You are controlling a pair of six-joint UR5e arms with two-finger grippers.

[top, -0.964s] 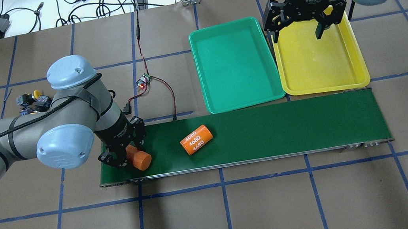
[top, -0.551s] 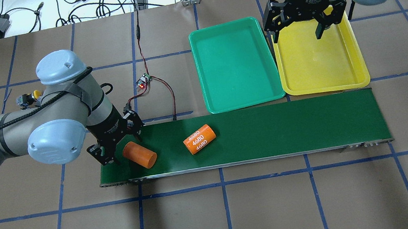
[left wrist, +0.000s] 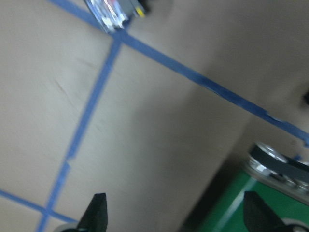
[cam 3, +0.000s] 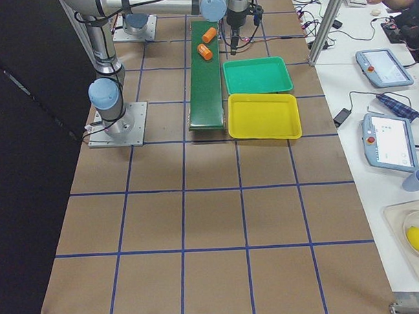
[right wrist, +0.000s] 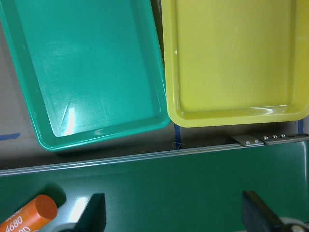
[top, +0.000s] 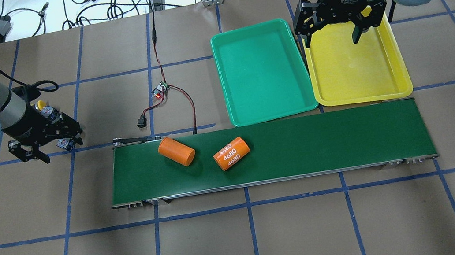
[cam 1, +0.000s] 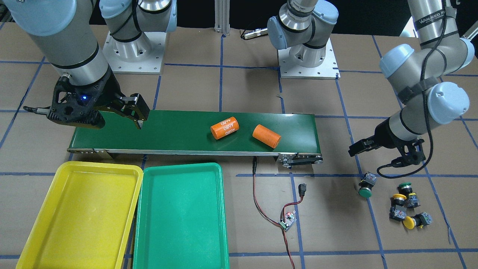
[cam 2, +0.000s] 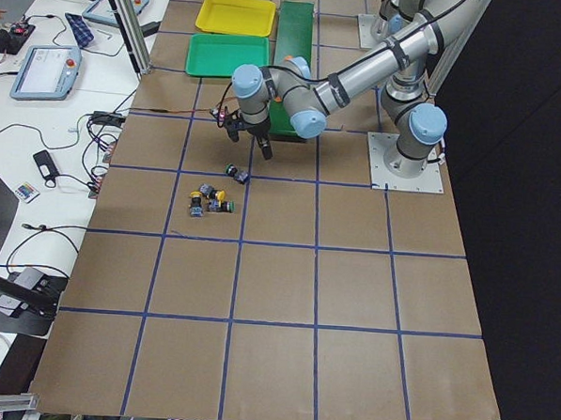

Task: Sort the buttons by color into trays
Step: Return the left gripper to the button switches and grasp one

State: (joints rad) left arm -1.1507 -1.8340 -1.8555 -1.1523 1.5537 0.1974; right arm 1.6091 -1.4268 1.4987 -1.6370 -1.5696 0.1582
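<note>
Left hand [top: 54, 148] spread wide, pointing down; right hand [top: 329, 40] likewise spread wide

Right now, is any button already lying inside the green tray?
No, the green tray holds nothing; all four buttons lie on the table past the conveyor belt's end.

- A robotics lab.
- 2 grey industrial arms, the left arm [cam 1: 418, 71] and the right arm [cam 1: 63, 33], stand bolted on metal base plates [cam 1: 308, 59].
- The table [top: 313, 231] is papered brown and marked with a blue tape grid.
- A small green conveyor belt [top: 323, 140] has wires running to a bare circuit board [top: 160, 90].
- A white side bench [cam 3: 337, 70] carries control tablets [cam 3: 382, 65], and loose cables [top: 121, 2] lie beyond the table.
</note>
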